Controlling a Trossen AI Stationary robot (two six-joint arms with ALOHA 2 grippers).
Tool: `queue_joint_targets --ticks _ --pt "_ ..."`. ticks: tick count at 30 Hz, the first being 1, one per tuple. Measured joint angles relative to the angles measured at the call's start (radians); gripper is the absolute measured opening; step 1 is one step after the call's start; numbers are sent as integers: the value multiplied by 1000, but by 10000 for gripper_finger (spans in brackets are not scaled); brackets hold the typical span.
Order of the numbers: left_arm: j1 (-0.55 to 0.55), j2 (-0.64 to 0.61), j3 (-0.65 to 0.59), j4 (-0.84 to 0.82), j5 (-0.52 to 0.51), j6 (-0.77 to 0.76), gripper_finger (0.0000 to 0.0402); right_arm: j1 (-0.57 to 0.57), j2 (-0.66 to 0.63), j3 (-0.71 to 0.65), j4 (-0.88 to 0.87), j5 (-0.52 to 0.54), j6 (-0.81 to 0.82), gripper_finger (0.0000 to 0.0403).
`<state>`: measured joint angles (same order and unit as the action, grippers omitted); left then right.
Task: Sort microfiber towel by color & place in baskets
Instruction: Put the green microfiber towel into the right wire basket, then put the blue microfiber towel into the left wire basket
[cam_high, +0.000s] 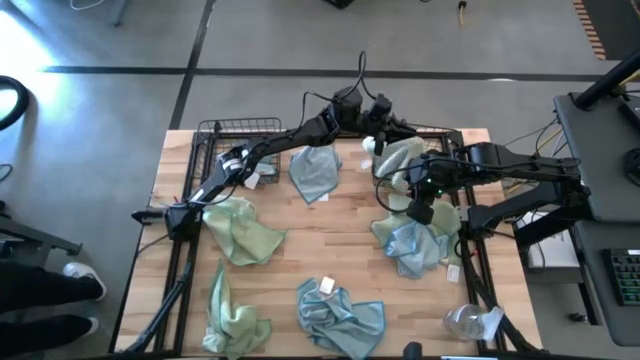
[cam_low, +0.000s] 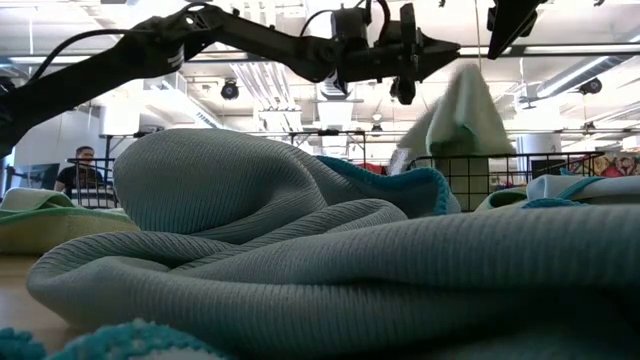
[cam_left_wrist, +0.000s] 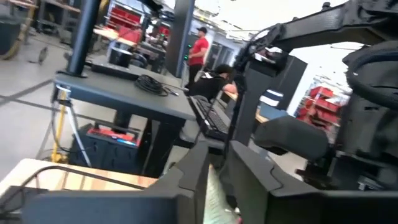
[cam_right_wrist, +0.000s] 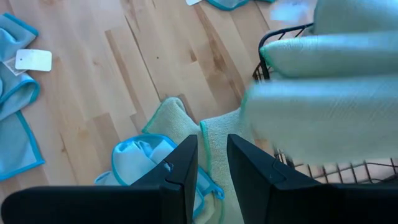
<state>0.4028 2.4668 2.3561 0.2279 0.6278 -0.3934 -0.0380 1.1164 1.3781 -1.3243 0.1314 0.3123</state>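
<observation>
My left gripper (cam_high: 385, 125) reaches level over the far right basket (cam_high: 452, 140), opening, just letting go of a pale green towel (cam_high: 400, 160) that drops below it, seen as a pale cone (cam_low: 470, 110) in the low view. My right gripper (cam_right_wrist: 211, 165) stands open above a heap of blue and green towels (cam_high: 415, 240) at the table's right, holding nothing. A second basket (cam_high: 235, 135) stands at the far left. Loose on the wood lie a blue towel (cam_high: 315, 172), two green towels (cam_high: 240, 230) (cam_high: 232, 320) and a blue towel with a white tag (cam_high: 340, 312). The pale green towel (cam_left_wrist: 214, 200) has come free of my left gripper's two parting fingers; which edge or how many layers they held, I cannot tell. The fingers lie level, pointing toward the table's right side. The towel falls slack below them, its lower part (cam_low: 470, 145) at the basket's wire rim.
A clear plastic wrapper (cam_high: 470, 322) lies at the near right corner. The basket's wire wall (cam_right_wrist: 273, 46) stands close beside my right gripper. Bare wood (cam_high: 340, 235) shows in the table's middle. People are in the room beyond the table (cam_left_wrist: 199, 46).
</observation>
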Motion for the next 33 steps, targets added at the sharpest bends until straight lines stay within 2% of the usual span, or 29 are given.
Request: queue_joint_targets --ticks 6,12,16,19,23,28,30,33 --pt "3 0 0 26 -20 35 99 0 0 0 3 0 1 82" --pt "3 0 0 18 -7 23 111 0 0 0 5 0 1 82" --pt "5 -1 0 11 155 -40 112 0 0 0 5 0 1 82" --pt "9 -10 0 -53 264 -31 111 0 0 0 5 0 1 82" --pt "24 -27 0 -258 280 76 108 0 0 0 4 0 1 82" --pt "56 -81 0 -656 257 352 102 0 0 0 -1 0 1 82" --pt "68 -111 0 -831 189 474 100 0 0 0 -1 0 1 82" --pt "81 -153 0 -1059 31 643 98 0 0 0 -2 -1 1 82"
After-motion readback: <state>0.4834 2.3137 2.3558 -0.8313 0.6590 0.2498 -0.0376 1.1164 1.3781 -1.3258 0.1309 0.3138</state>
